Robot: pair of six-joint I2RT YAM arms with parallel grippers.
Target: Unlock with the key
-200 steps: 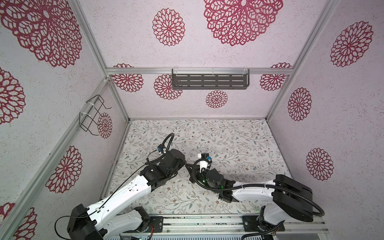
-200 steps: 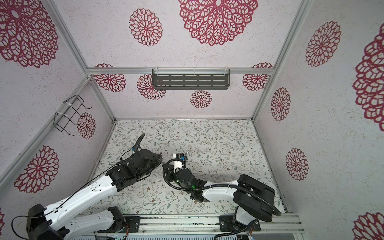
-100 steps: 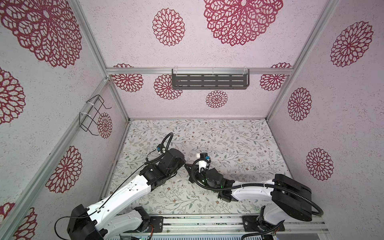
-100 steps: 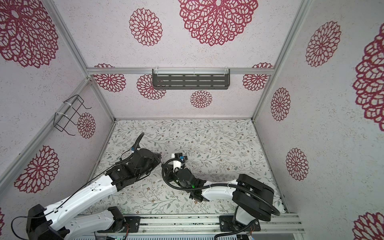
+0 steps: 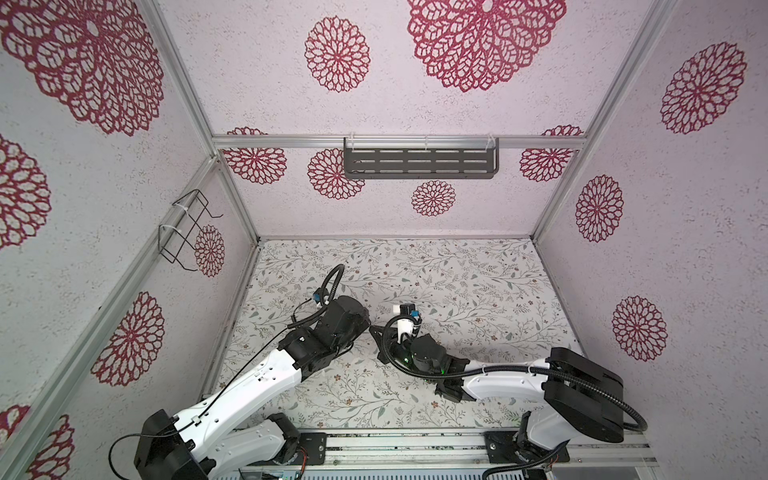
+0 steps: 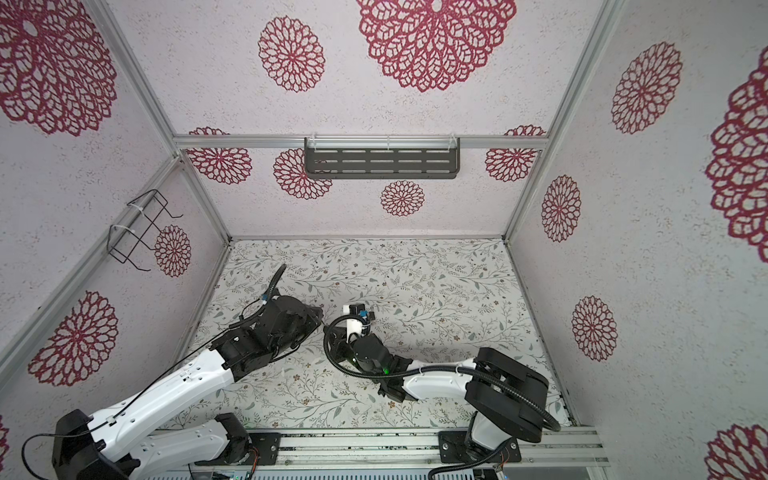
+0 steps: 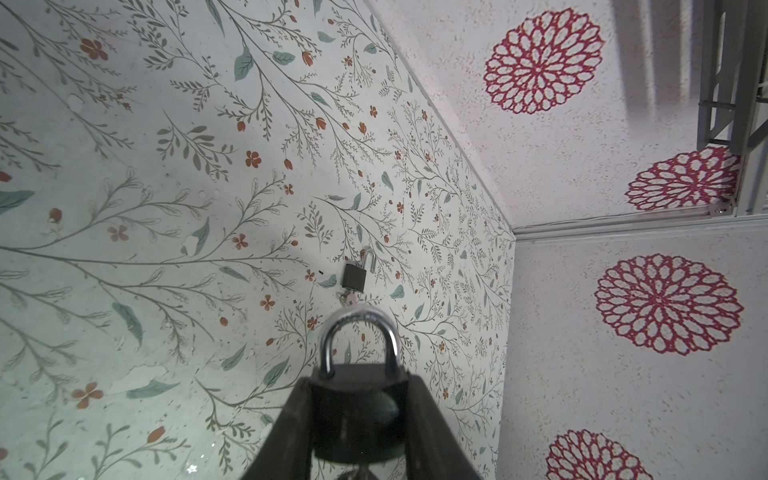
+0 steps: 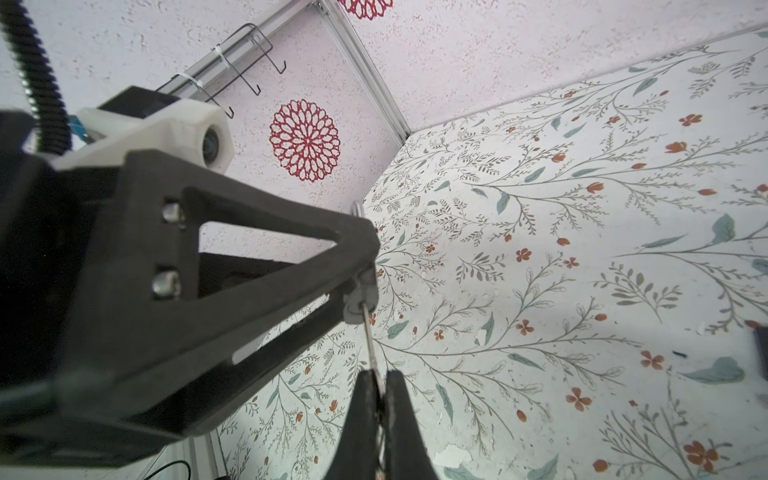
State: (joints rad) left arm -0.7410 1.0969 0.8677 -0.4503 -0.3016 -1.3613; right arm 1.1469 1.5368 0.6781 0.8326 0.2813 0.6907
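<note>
Floral tabletop (image 7: 166, 208), left gripper (image 7: 358, 384) clenched on padlock (image 7: 356, 409) (shackle closed), right gripper (image 8: 379, 379) clamped on key (image 8: 369, 336), tip touching padlock base.

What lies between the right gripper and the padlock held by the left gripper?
The key, seen edge-on and pinched by the right gripper, spans that gap to the padlock; the right wrist view shows it.

Bright, diffuse light fills both top views, leaving soft shadows on the pale floral-printed floor sheet (image 5: 478, 270), with wide-angle stretch toward the corners. In the left wrist view the dark metal padlock (image 7: 353, 415) looks blurred, its shackle (image 7: 361, 318) glinting.
</note>
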